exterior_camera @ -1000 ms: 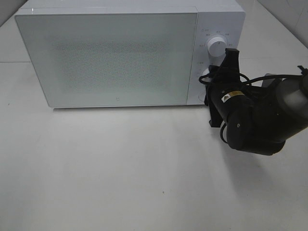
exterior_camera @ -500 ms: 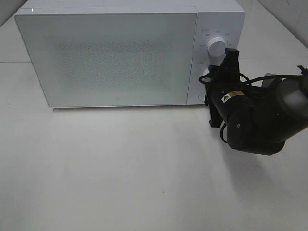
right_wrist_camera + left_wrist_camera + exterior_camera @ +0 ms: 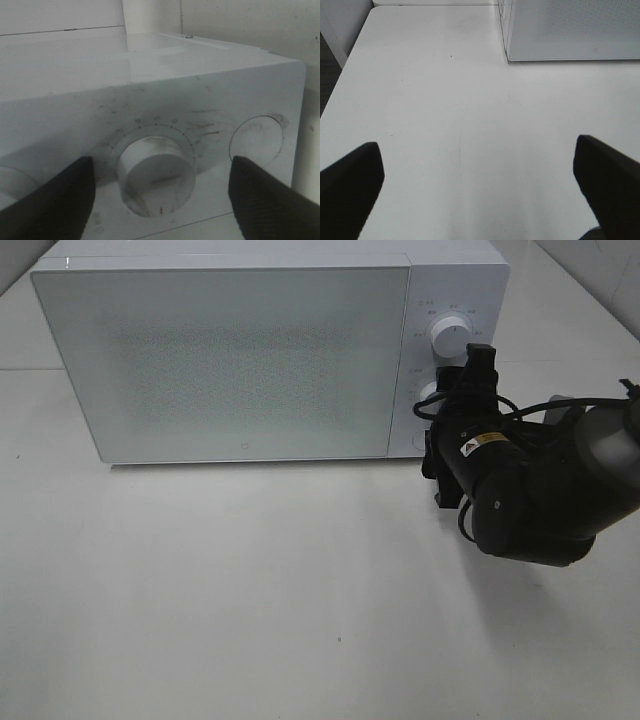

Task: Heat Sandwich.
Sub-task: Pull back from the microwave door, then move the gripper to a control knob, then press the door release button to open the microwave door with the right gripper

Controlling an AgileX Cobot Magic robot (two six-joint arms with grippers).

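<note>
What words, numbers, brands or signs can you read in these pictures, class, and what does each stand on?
Nothing reads clearly enough to quote.
Marks around the upper knob of the microwave: too small.
Scale around the dial in the right wrist view: blurred.
Small mark low on the door: too small.
Yellow-and-white sticker on the right arm: too small.

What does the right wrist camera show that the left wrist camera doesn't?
Only the right wrist view: a dial on the microwave, untouched between the spread fingers of the right tool, with a flat round button beside it. Only the left wrist view: bare table and a corner of the door, ahead of the left tool. Both: the white microwave and a wide-open tool.
</note>
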